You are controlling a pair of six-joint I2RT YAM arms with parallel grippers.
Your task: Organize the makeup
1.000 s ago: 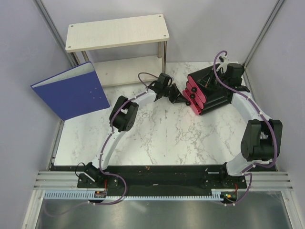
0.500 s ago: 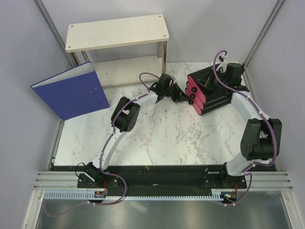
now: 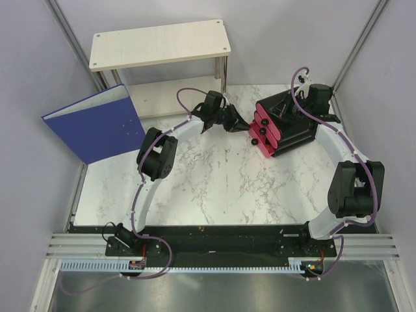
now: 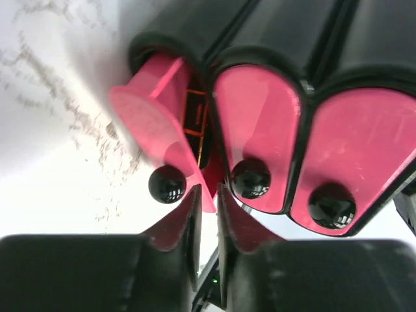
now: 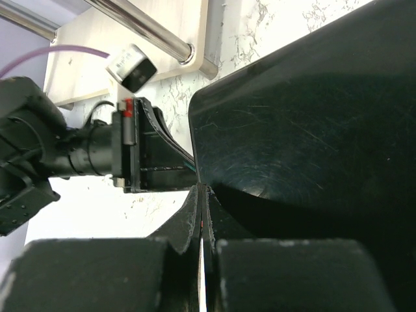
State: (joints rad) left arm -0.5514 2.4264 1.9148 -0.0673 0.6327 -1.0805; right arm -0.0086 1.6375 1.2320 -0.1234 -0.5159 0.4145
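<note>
Left gripper [image 4: 208,195]: you have its fingers [image 4: 185,224] only slightly parted, a narrow gap between them and nothing in it. It sits just in front of the organizer's [image 3: 292,133] drawer fronts.
Pulled drawer [image 4: 149,117]: the pink drawer at the left end of the organizer's row, as your left wrist camera sees it, stands partly out. Its black knob [image 4: 167,184] is just beside your left fingertips, to their left and not between them.
Makeup [image 4: 195,123]: a dark piece with orange-gold edging shows inside that pulled drawer. You cannot tell which item it is.
Other drawers: the middle drawer [image 4: 260,123] and the end drawer [image 4: 364,149] sit flush in the organizer, each with a round black knob.
Organizer: black body, lying on the marble table [image 3: 214,175], with its pink fronts turned toward your left arm.
Right gripper [image 5: 201,195]: fingers pressed together, the tips at the top of the organizer's glossy black shell near its drawer-front edge.
Blue binder [image 3: 97,123]: well to the left of the organizer, leaning at the table's edge.
Shelf [image 3: 159,42]: a pale wooden rack behind and left of the organizer.
</note>
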